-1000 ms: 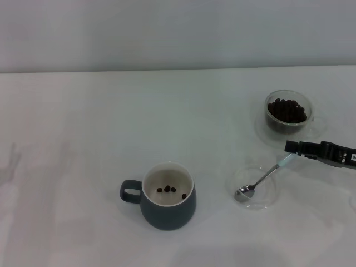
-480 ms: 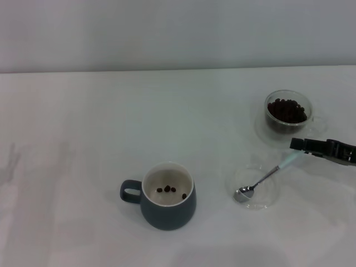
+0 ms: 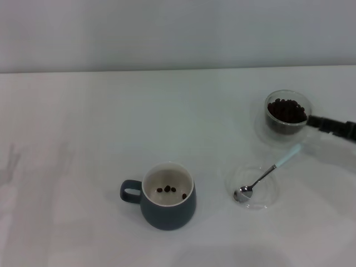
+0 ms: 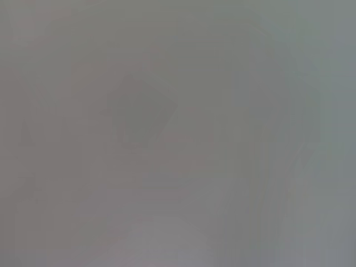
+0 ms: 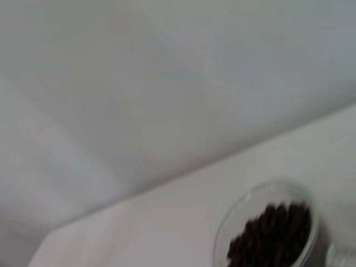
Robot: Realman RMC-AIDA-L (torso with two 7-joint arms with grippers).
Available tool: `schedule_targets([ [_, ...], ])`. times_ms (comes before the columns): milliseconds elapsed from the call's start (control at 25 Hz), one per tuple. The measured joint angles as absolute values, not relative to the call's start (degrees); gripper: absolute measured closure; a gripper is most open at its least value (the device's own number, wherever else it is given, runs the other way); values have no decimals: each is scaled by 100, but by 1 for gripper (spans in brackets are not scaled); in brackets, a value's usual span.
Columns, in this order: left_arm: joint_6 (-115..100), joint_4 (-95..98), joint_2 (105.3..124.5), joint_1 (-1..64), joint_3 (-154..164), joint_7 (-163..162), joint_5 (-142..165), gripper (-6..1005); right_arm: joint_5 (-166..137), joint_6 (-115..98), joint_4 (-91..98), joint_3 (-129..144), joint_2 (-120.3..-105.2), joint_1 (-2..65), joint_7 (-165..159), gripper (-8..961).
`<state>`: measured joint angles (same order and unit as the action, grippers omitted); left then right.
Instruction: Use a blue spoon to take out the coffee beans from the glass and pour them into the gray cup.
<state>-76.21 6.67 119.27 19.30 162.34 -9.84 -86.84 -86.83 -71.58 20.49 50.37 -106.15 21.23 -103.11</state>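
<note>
Blue spoon (image 3: pixel 268 174) lies free, bowl in the flat glass dish (image 3: pixel 254 188), handle toward the glass (image 3: pixel 287 112). Right gripper (image 3: pixel 332 125) beside the glass holds nothing; can't tell its spread. Draw the right gripper away, leave the spoon lying

Dark blue-gray mug (image 3: pixel 167 198), cream-white inside. Dark brown coffee beans (image 3: pixel 286 110) in clear glass cup (image 3: pixel 287 129). Teaspoon (image 3: pixel 267 176): silver bowl, pale blue handle. White surface (image 3: pixel 83 122). Black gripper (image 3: pixel 332 125).
</note>
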Motion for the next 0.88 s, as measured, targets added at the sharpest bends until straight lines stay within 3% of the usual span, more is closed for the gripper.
schedule_targets([
  [40, -7621, 667, 11927, 1928, 16234, -984, -8684, 113, -8681, -7165, 2098, 4905, -10622, 2086, -10222, 227],
  [160, -7621, 670, 11927, 1925, 16234, -984, -8684, 112, -8678, -7168, 2299, 4405, -10730, 1962, -9796, 216],
  [520, -7624, 680, 11927, 1940, 16233, -984, -8705, 113, -8344, -7197, 2568, 2482, -11460, 1899, -6702, 183],
  [880, -7660, 698, 11927, 1967, 16222, -1018, -8742, 113, -6178, -7680, 953, 2412, -11512, 2182, -2065, 92],
])
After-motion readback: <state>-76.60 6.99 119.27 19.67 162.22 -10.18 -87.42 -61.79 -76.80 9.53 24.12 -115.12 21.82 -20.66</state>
